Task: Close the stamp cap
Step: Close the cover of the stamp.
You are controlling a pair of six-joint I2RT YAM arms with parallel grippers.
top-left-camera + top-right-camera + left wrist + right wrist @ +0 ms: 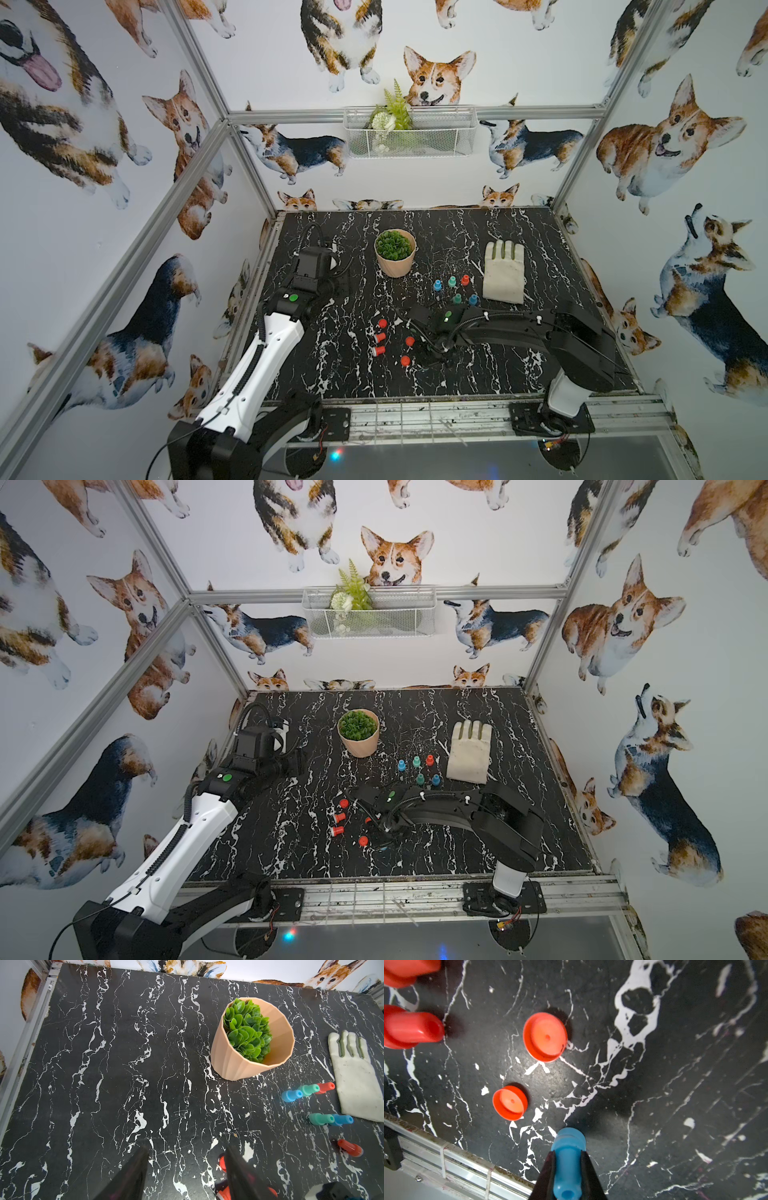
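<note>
My right gripper [568, 1153] is shut on a blue stamp [568, 1167], gripped by its narrow neck with the wide end pointing down at the black marble table [675, 1084]. Two round red caps [545, 1036] [510, 1103] lie flat on the table just beyond it. In both top views they show beside the right wrist [409, 341] [363, 840]. The blue stamp's wide end carries no red cap. My left gripper [186, 1148] hangs open over bare table at the left, with nothing between its fingers.
Several red stamps [379, 337] lie left of the caps. Upright blue, teal and red stamps [452, 281] stand in a cluster beside a white glove [503, 272]. A potted plant [395, 253] stands at the back. The metal front rail [446, 1153] is close to the right gripper.
</note>
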